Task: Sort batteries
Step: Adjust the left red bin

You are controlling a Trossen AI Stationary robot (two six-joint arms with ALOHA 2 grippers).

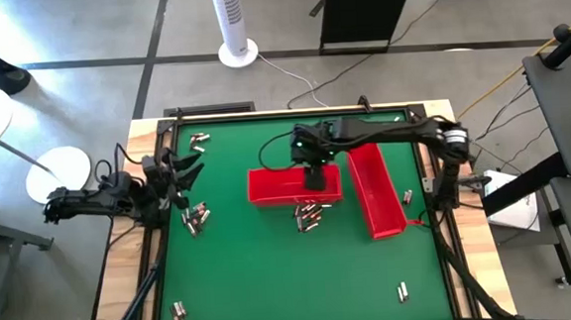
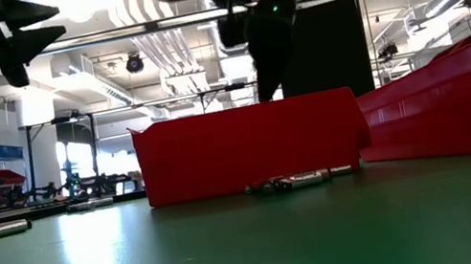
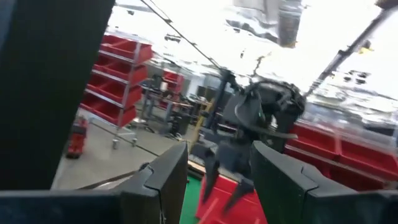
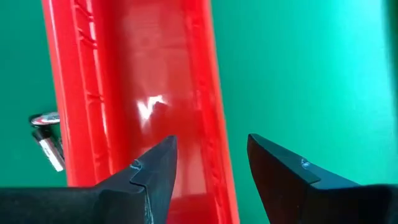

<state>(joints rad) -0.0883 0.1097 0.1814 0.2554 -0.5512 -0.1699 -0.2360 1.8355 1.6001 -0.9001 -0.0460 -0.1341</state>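
Above the middle of the green table (image 1: 243, 272), the right gripper (image 1: 313, 178) hangs over a long red tray (image 1: 294, 184), fingers pointing down and parted with nothing between them. Its wrist view shows the dark fingertips (image 4: 158, 163) either side of the tray's long wall, one over the green mat and one over the tray's red floor, where a blurred pale glint lies; what that glint is cannot be told. Just beside this tray's near wall, a loose cluster of batteries (image 1: 310, 215) lies on the mat, and the low view shows these batteries end to end against the red wall. A second red tray (image 1: 375, 189) lies at an angle on the right half of the table, its far end touching or almost touching the first. Over the left edge of the table, the left gripper (image 1: 181, 172) is raised clear of the surface, fingers apart and empty. Below it, a small group of batteries (image 1: 195, 218) lies near the left edge. Further batteries lie by the far edge (image 1: 199, 139), near the front left corner (image 1: 178, 309), near the front right corner (image 1: 403, 292), and two beside the angled tray (image 1: 408, 196).
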